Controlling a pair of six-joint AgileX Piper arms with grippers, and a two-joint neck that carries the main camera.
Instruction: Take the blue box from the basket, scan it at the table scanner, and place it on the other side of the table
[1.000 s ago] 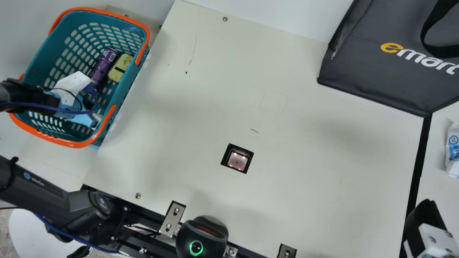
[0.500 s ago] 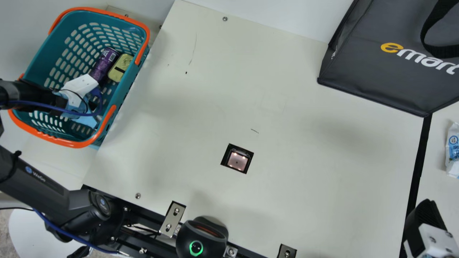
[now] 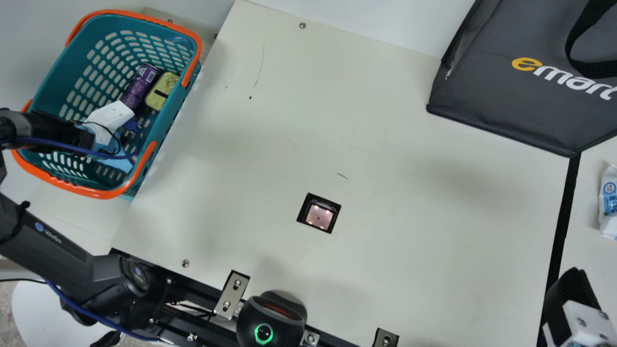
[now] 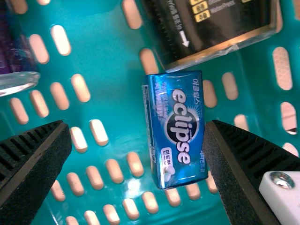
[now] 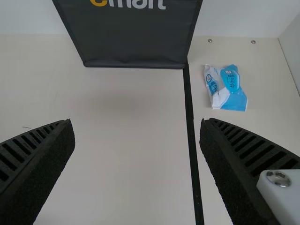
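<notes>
My left gripper [image 3: 108, 120] is down inside the teal basket [image 3: 58, 79] in the main view. In the left wrist view, that gripper [image 4: 138, 133] is open above the basket floor, and the blue box [image 4: 164, 112] lies between its fingers, closer to the one beside the white mount. The table scanner [image 3: 319, 216] is a lit square window in the cream table [image 3: 409, 231]. At the main view's lower right is my right gripper [image 3: 573, 289]; the right wrist view has this gripper [image 5: 137, 126] open over the table, nothing between its fingers.
A purple can [image 3: 140, 86] and a yellow-green tin [image 3: 162, 91] share the basket, with a black-and-gold pack [image 4: 206, 28] touching or nearly touching the box. A dark bag [image 3: 520, 106] stands at the back right. Beyond the black strip [image 3: 561, 231] lies a blue-white packet [image 3: 610, 202].
My left gripper has shifted slightly to the right inside the basket, going down a little in the main view. My right gripper has kept still.
</notes>
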